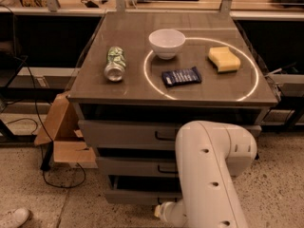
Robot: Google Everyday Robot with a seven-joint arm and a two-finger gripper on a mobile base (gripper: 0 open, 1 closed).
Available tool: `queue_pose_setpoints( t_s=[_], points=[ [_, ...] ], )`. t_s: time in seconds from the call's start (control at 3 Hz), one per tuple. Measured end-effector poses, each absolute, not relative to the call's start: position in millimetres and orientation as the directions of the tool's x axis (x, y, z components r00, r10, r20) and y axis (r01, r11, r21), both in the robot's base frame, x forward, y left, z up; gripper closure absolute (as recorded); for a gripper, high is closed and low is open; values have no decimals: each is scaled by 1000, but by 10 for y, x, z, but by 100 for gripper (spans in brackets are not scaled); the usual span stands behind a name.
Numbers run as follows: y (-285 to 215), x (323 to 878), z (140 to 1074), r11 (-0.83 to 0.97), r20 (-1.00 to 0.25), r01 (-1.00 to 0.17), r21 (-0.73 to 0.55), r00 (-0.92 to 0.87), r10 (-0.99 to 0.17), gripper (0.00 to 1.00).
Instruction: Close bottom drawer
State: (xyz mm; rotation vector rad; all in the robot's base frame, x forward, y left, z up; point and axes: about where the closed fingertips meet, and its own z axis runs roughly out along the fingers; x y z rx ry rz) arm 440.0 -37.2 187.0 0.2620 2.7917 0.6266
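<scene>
The bottom drawer (pixel 135 196) is the lowest of three grey drawers under the table. It stands a little way out, with a dark gap above its flat front. My white arm (pixel 209 175) comes down in front of the cabinet's right half. My gripper (pixel 159 211) is at the arm's low end, at the bottom drawer's front near its lower edge. The arm hides the drawer's right part.
The middle drawer (pixel 137 166) and top drawer (pixel 128 134) sit above it. On the table top (pixel 123 87) lie a can (pixel 114 64), a white bowl (pixel 166 42), a blue packet (pixel 181 76) and a yellow sponge (pixel 223 59). An open cardboard box (pixel 64 137) and cables lie at the left.
</scene>
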Motion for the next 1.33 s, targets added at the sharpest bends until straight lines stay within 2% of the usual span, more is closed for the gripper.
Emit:
queue_pose_setpoints(
  t_s=[0.67, 1.0, 1.33],
  points=[
    [-399, 4233, 1714, 901, -172, 141, 409, -958, 228, 100],
    [-154, 4572, 1852, 878, -191, 88, 471, -961, 199, 100],
    [309, 4945, 2092, 862, -282, -26, 506, -950, 136, 100]
  ],
)
